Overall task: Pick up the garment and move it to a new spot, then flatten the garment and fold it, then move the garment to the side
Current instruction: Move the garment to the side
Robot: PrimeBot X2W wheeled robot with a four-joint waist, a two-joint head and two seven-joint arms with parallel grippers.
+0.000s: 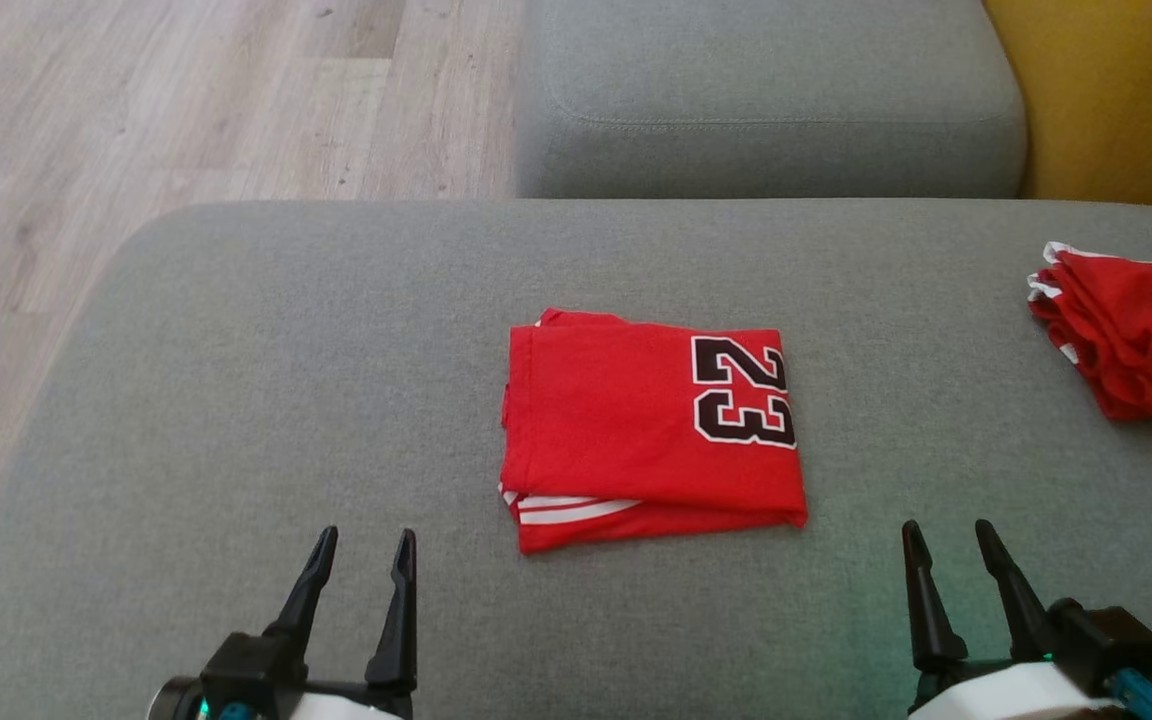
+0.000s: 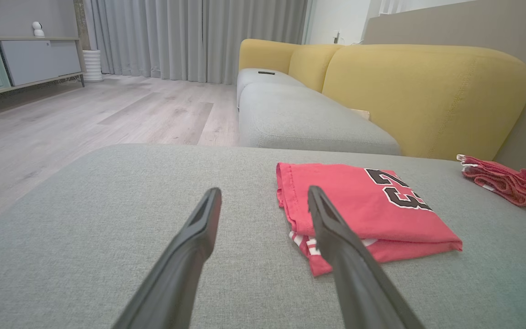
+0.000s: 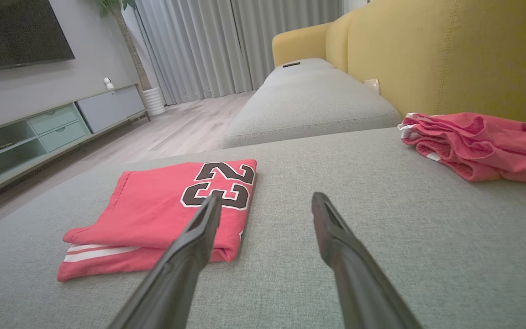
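The red folded jersey numbered 23 [image 1: 651,430] lies on the grey fabric seat [image 1: 236,400]; we judge only moving it aside remains. Our left gripper [image 1: 367,535] and right gripper [image 1: 946,527] hover, jaws spread and empty; next we must pinch all layers together.

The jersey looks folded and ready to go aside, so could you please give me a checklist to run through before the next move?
1. The jersey is folded and lies flat on the cushion: ok.
2. The left gripper is open and empty: ok.
3. The right gripper is open and empty: ok.
4. Both are clear of the jersey: ok.
5. The cushion's far right is free: not ok, a second garment lies there.
6. The folds will hold when lifted: cannot tell.
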